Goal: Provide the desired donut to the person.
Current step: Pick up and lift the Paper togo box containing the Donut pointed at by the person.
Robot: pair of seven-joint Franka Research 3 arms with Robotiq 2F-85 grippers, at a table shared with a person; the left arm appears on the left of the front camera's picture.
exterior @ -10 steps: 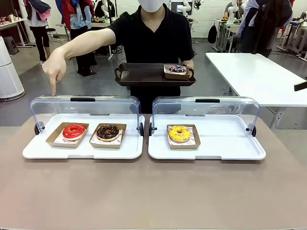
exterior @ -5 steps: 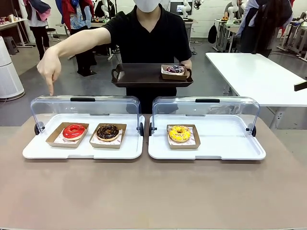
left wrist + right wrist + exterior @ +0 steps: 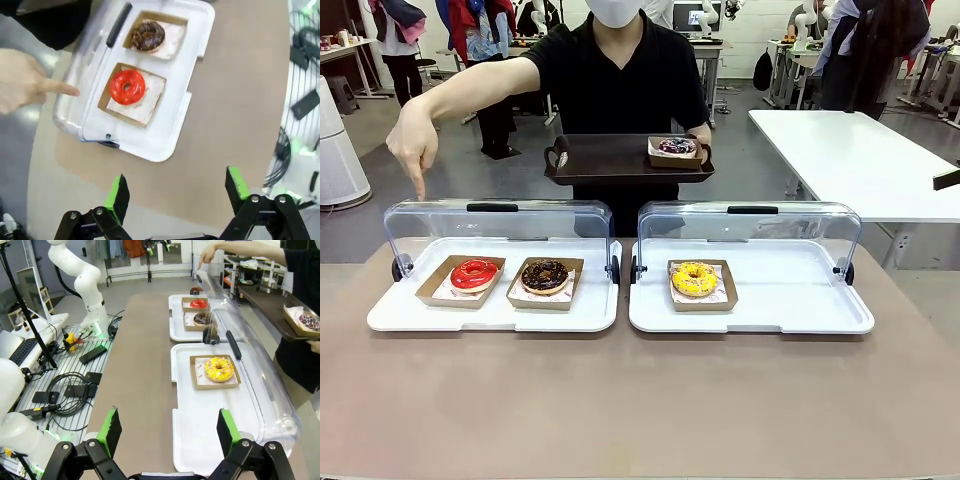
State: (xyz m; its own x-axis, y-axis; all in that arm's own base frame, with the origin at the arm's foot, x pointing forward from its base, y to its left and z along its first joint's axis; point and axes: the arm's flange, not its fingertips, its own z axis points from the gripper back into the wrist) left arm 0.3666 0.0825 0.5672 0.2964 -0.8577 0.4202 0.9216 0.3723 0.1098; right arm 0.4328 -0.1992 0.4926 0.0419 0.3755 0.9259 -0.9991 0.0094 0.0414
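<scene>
The left tool (image 3: 176,187) and right tool (image 3: 169,424) stand fully spread and empty over the desk (image 3: 640,400); the red donut (image 3: 474,273) that the person's hand (image 3: 415,140) points to sits lower left in the front view, judged light, soft and easily marred, best gripped by the rim of its card tray (image 3: 455,301).

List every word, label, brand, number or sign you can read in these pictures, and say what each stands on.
No text here can be read.
Paper under the red donut: a faint mark, perhaps print, too blurred to read.
Trays, lids and boxes: no print to be seen.
</scene>
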